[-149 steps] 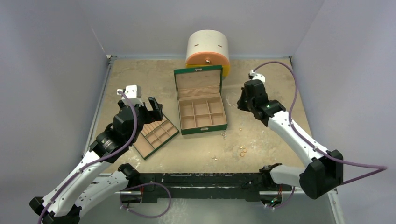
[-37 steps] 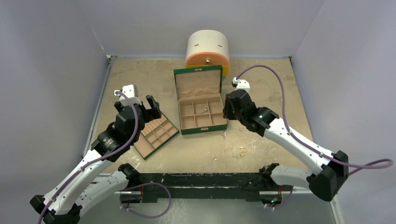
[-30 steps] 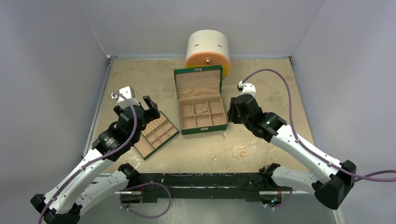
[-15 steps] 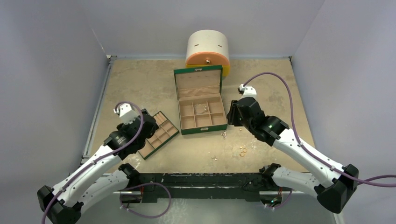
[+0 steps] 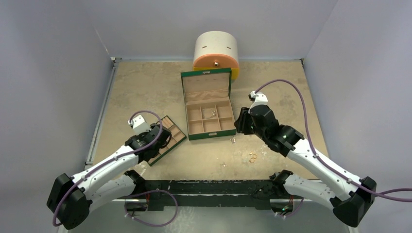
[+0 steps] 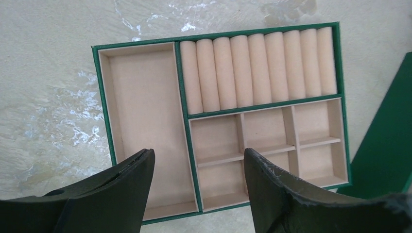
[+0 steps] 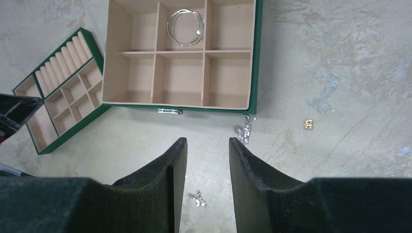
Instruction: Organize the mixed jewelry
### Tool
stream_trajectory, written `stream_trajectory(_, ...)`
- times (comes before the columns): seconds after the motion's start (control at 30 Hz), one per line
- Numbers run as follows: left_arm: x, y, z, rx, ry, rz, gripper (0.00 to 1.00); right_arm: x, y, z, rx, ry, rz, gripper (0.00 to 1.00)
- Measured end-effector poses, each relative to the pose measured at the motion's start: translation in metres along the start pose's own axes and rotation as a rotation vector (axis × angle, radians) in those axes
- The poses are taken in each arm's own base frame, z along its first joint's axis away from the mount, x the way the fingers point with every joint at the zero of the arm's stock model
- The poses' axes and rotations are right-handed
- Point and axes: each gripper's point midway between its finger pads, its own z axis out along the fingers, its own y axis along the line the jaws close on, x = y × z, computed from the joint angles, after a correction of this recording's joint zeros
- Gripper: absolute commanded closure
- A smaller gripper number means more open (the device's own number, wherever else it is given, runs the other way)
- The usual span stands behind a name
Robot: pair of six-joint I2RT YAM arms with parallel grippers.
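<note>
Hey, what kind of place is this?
Probably a robot lab's test cell: a table boxed in by grey walls, a left arm and right arm bolted at its near edge, and a green jewelry box.

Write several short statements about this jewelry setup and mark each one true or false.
1. The green box stands with its lid open. True.
2. A silvery bracelet lies in the middle compartment of the box's back row. True.
3. The divider tray holds gold rings. False: it is empty, and the gold rings lie on the table.
4. The right gripper is shut on a ring. False: its jaws stand apart with nothing between them.
5. The left gripper hovers over the green box. False: it is over the divider tray.
</note>
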Motion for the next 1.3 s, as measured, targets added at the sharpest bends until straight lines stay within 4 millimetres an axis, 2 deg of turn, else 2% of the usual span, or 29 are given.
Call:
stream_trajectory(0.13, 0.010, 0.003, 0.008, -0.016, 0.011, 0.005, 0.40, -0.003, 0.001, -0.004, -0.012, -0.012, 0.004, 0.60)
stream_trajectory(0.3, 0.018, 0.006, 0.014, -0.019, 0.015, -0.003, 0.43, -0.004, 0.001, -0.008, -0.021, -0.026, 0.009, 0.60)
stream_trajectory(0.4, 0.022, 0.010, 0.019, -0.030, 0.016, -0.007, 0.49, -0.004, 0.001, -0.009, -0.022, -0.027, 0.010, 0.60)
stream_trajectory(0.87, 0.032, 0.017, 0.037, -0.051, 0.035, -0.053, 0.67, -0.002, 0.005, -0.008, -0.043, -0.017, 0.022, 0.60)
stream_trajectory(1.3, 0.031, 0.012, 0.040, -0.030, 0.033, -0.062, 0.94, 0.002, 0.008, -0.003, -0.049, 0.003, 0.026, 0.60)
